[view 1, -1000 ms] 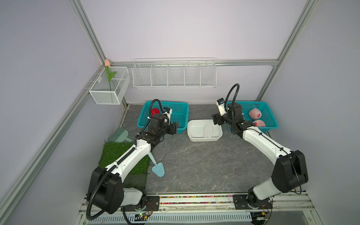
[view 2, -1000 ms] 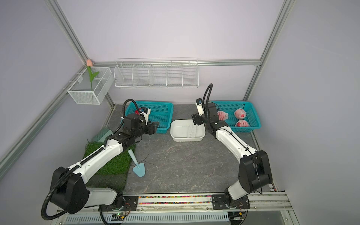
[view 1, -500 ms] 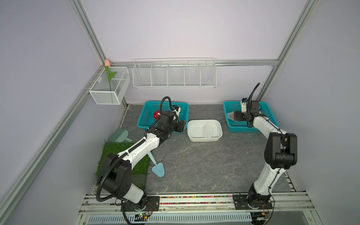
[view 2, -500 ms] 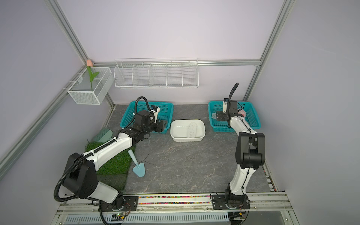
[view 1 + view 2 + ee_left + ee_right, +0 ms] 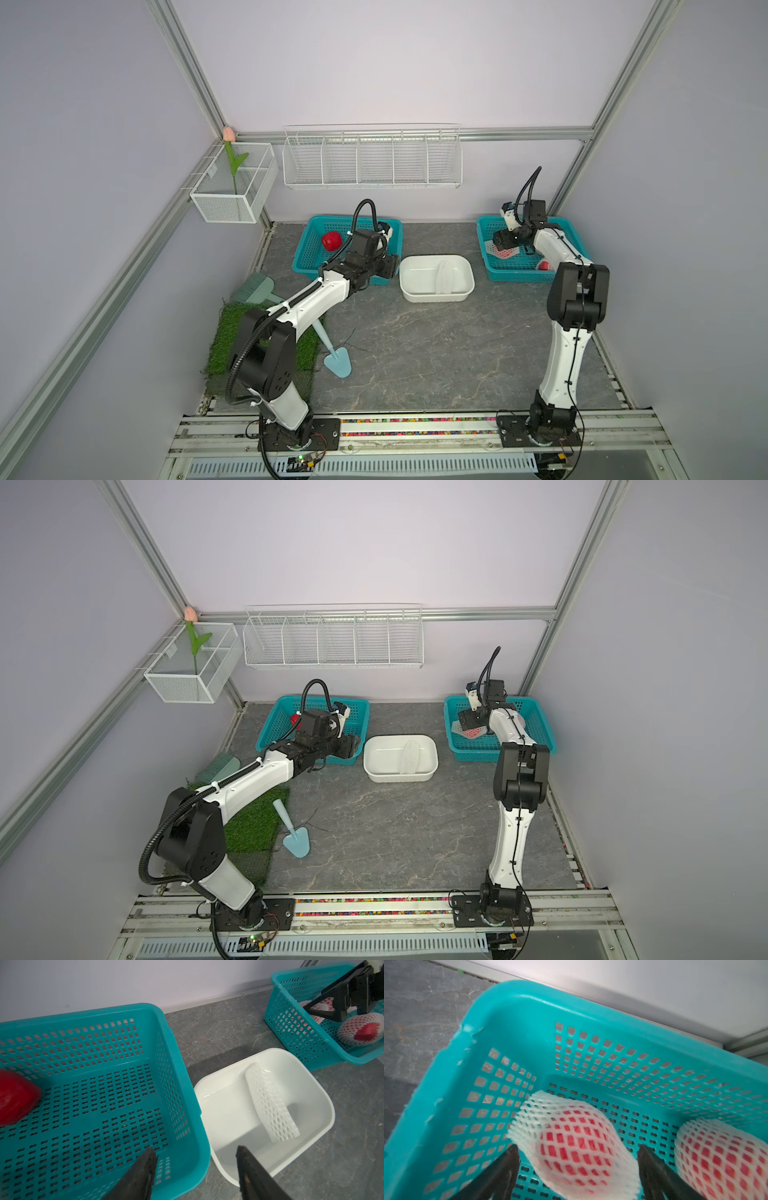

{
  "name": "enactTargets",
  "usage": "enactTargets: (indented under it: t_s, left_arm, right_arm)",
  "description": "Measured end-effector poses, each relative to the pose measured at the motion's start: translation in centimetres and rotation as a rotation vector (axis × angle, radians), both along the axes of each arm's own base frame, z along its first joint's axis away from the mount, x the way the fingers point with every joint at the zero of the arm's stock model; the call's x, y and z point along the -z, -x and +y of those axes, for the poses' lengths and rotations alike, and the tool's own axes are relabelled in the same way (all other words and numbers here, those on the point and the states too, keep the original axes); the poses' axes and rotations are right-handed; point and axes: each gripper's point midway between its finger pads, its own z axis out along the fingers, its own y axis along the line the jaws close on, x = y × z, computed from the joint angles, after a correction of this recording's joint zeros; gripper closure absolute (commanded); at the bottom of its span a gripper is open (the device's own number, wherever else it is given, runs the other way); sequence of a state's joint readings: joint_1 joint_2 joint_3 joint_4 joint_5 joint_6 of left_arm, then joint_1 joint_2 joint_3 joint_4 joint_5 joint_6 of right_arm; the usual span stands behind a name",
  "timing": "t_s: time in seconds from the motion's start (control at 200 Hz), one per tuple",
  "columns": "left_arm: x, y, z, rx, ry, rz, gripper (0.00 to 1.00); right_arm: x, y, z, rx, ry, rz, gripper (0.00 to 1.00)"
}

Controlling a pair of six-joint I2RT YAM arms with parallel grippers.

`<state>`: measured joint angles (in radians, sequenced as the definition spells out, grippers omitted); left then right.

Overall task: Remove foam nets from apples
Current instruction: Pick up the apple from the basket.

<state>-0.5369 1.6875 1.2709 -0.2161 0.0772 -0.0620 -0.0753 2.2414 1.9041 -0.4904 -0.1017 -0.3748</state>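
At two o'clock on the grey marbled tabletop [image 5: 415, 353], the right-hand teal perforated plastic basket [image 5: 515, 275] holds the round red apple [image 5: 575, 1142] in its white foam mesh net [image 5: 529, 1109], lying squarely between the spread, empty jaws of the right gripper [image 5: 577, 1148]. The net's long axis slants across that gap, one frilled end toward each jaw. The left gripper [image 5: 194, 1152], jaws apart and empty, hovers at eleven o'clock, well apart from it; the right arm is plainly nearer.

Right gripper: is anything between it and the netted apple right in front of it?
Nothing visible. The right gripper is open, jaws flanking the netted apple in the teal basket; a second netted apple lies just beside one jaw.
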Motion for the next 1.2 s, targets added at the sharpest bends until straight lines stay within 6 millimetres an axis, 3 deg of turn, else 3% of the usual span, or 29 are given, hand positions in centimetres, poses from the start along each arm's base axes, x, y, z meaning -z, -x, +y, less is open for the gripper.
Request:
enactTargets:
  t_s: [0.145, 0.375, 0.555, 1.2]
  left_arm:
    - [0.8, -0.8, -0.5, 0.014, -0.033, 0.021, 0.36]
    - [2.0, -1.1, -0.7, 0.038, -0.065, 0.054, 0.37]
    - [2.3, -1.1, -0.4, 0.040, -0.071, 0.069, 0.37]
    - [2.0, -1.2, -0.5, 0.046, -0.063, 0.066, 0.37]
  right_arm:
    - [0.9, -0.5, 0.2, -0.076, 0.009, 0.055, 0.11]
    - [3.1, 0.6, 0.2, -0.133, 0.030, 0.149, 0.11]
    - [3.3, 1.1, -0.1, -0.149, 0.046, 0.172, 0.00]
    - [4.0, 1.5, -0.9, -0.159, 0.109, 0.177, 0.42]
